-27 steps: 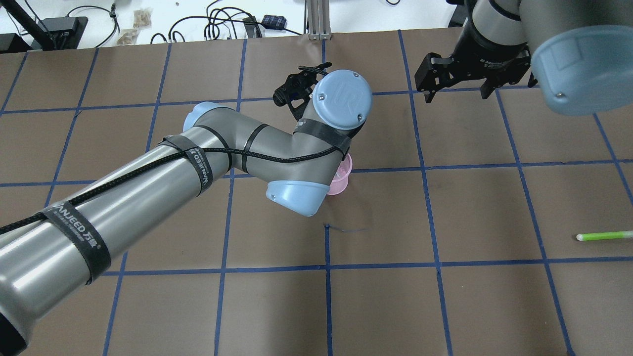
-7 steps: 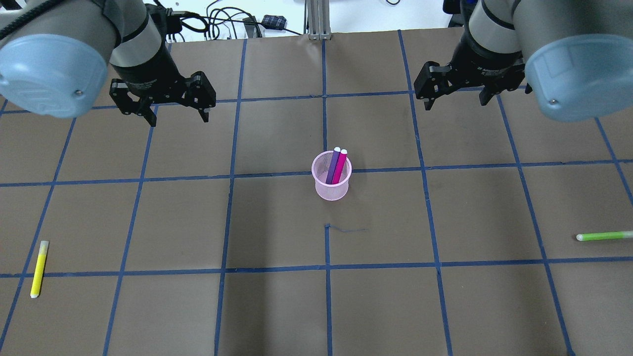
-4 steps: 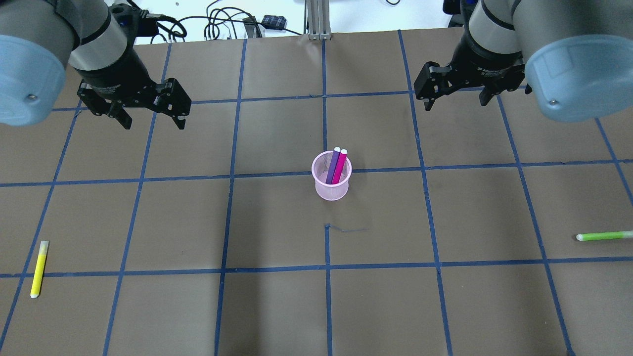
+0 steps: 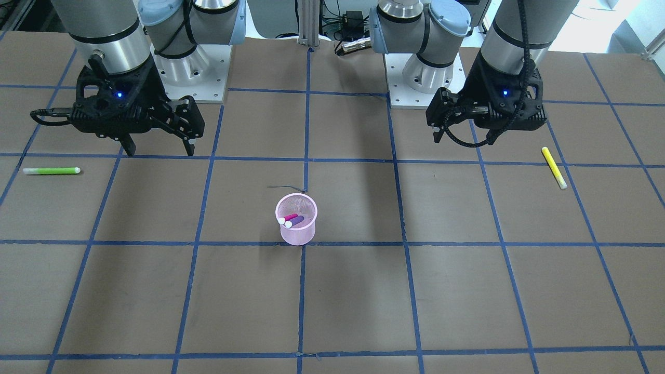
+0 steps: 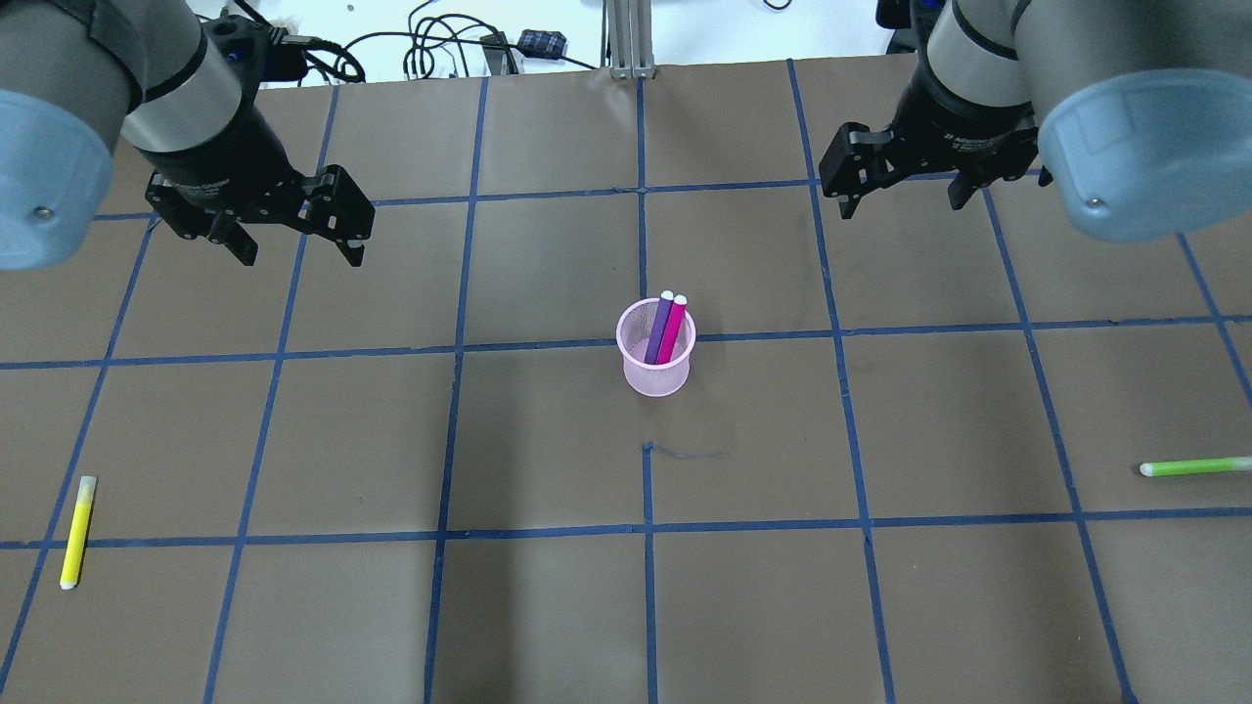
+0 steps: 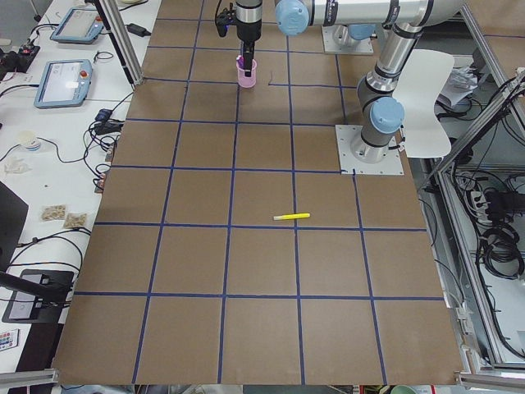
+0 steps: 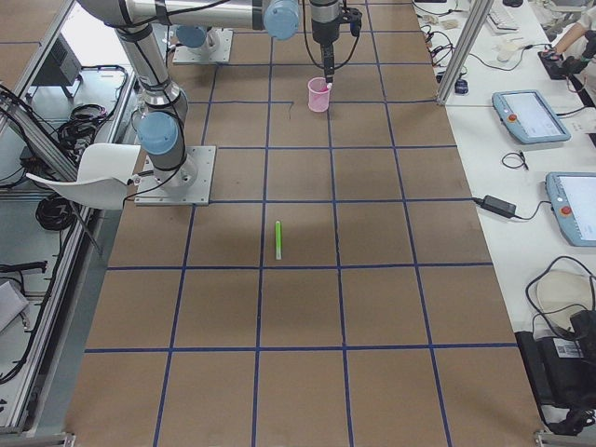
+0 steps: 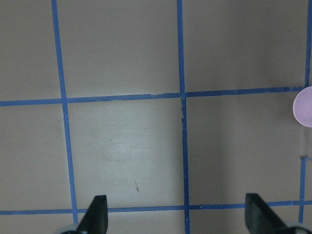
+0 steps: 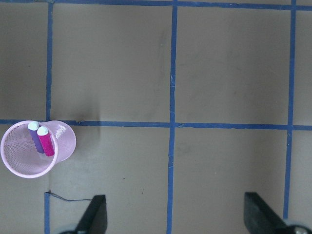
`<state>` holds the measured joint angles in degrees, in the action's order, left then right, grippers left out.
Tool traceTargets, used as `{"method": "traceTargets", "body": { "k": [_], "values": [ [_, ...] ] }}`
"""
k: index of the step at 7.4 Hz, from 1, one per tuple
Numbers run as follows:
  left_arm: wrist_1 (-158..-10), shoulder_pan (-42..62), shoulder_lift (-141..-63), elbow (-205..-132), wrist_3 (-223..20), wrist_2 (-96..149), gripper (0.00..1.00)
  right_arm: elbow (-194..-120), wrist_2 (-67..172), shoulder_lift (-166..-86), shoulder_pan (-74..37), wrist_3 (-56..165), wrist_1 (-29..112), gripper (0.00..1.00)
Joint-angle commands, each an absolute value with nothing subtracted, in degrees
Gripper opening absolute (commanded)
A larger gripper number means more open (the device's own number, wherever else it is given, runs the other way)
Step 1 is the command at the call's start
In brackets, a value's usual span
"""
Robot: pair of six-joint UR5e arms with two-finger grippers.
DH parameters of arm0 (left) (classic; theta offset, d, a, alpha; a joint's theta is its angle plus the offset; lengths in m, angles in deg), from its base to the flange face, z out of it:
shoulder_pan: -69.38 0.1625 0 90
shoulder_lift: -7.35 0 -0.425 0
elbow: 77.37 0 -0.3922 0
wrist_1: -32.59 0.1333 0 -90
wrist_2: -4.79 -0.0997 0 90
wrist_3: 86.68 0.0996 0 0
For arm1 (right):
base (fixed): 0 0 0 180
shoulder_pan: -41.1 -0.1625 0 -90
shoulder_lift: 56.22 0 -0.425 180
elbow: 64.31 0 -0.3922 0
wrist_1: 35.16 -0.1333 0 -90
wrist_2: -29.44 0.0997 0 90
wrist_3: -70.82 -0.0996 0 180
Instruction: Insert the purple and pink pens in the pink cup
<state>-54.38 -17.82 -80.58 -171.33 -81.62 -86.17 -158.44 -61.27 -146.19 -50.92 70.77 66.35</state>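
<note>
As the purple pen (image 5: 656, 332) and pink pen (image 5: 671, 338) lean inside the pink cup (image 5: 657, 379), my left pincer (image 5: 300, 254) hangs released. My right pincer (image 5: 900, 201) gapes empty too.

Bench (image 5: 548, 606): brown surface, marked into squares by blue tape lines (image 5: 440, 536).
Side desk (image 7: 521, 242): white, along the bench's long edge, holding two screened pendants (image 7: 531, 116) and loose black cables (image 7: 491, 202).
Chair (image 6: 426, 98): white, beside the bench's other long edge.
Post (image 5: 626, 39): aluminium, upright at the bench's edge.
</note>
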Motion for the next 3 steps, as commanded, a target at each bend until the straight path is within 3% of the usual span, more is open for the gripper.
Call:
{"method": "traceTargets", "body": {
  "k": [1, 3],
  "values": [
    [-54.5, -17.8, -80.4, -171.3, -81.5, -86.2, 1.0, -158.4, -61.1, -146.2, -50.9, 70.5, 66.4, 1.0],
    [-54.7, -17.3, -80.5, -171.4, -81.6, -86.2, 1.0, -158.6, -60.9, -146.7, -51.1, 70.2, 69.8, 1.0]
  ]
}}
